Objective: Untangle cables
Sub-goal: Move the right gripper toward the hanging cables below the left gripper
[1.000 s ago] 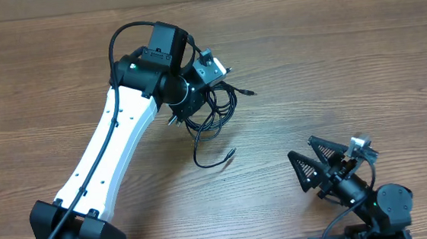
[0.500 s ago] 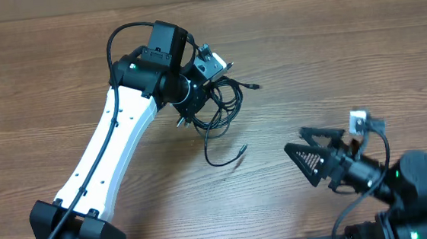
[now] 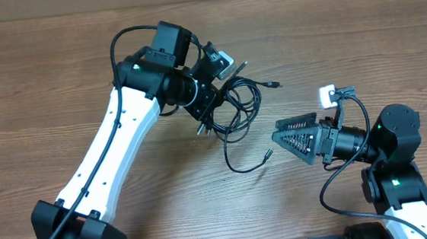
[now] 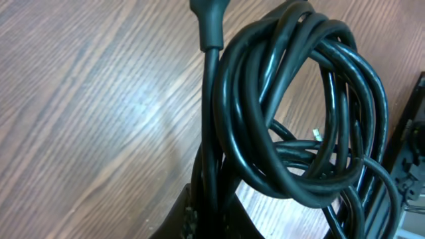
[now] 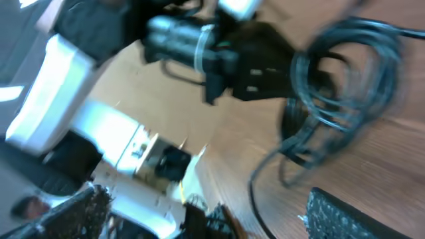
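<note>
- The cables (image 3: 237,106), smooth round black cords coiled in loops, hang above the middle of the wooden tabletop (image 3: 345,40), the bundle stretched left to right
- One loose strand curves toward the near edge; its small plug tip (image 3: 267,156) points right
- The left gripper (image 3: 210,114) has its fingers closed on the bundle
- The right gripper (image 3: 275,131) has its fingers wide and empty, near that plug tip

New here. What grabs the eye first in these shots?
A knot of looped black cables hangs above the middle of the wooden table, clamped in the left gripper; in the left wrist view its coils fill the picture. From the right, the right gripper points at the bundle with its fingers spread, close to a loose strand trailing out below the knot.
</note>
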Tool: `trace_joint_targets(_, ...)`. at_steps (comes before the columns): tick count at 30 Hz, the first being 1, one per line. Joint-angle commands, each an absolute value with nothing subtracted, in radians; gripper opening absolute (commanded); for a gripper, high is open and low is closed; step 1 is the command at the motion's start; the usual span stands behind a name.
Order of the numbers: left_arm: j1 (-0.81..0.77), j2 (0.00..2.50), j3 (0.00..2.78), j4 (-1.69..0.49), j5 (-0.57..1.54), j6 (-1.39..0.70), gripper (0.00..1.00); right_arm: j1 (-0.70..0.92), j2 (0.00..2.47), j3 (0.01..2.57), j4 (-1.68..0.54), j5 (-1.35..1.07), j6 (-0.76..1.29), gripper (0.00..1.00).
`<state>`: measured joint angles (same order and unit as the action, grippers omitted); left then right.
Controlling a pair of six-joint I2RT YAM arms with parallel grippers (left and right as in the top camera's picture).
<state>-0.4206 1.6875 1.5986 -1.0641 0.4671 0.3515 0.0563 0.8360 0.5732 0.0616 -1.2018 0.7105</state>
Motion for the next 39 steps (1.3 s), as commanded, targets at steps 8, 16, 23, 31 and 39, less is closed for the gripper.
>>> trace_joint_targets(8, -0.505, 1.683, 1.63, -1.035, 0.439, 0.299, 0.04, 0.097, 0.854, 0.591, 0.176, -1.28, 0.697, 0.92)
trace_joint_targets(16, -0.538, 1.683, 1.63, -0.98, 0.572, 0.326, 0.04, 0.096, 0.902, 0.591, 0.171, -1.24, 0.596, 0.93)
trace_joint_targets(23, -0.537, 1.683, 1.63, -1.019, 0.573, 0.363, 0.04, 0.096, 0.974, 0.591, 0.171, -1.119, 0.597, 0.92)
trace_joint_targets(31, -0.534, 1.683, 1.63, -1.02, 0.371, 0.307, 0.04, 0.096, 0.984, 0.593, 0.179, -1.096, 0.675, 0.92)
trace_joint_targets(39, -0.462, 1.683, 1.63, -1.02, 0.305, 0.237, 0.04, 0.096, 0.982, 0.678, 0.169, -1.065, 0.77, 1.0)
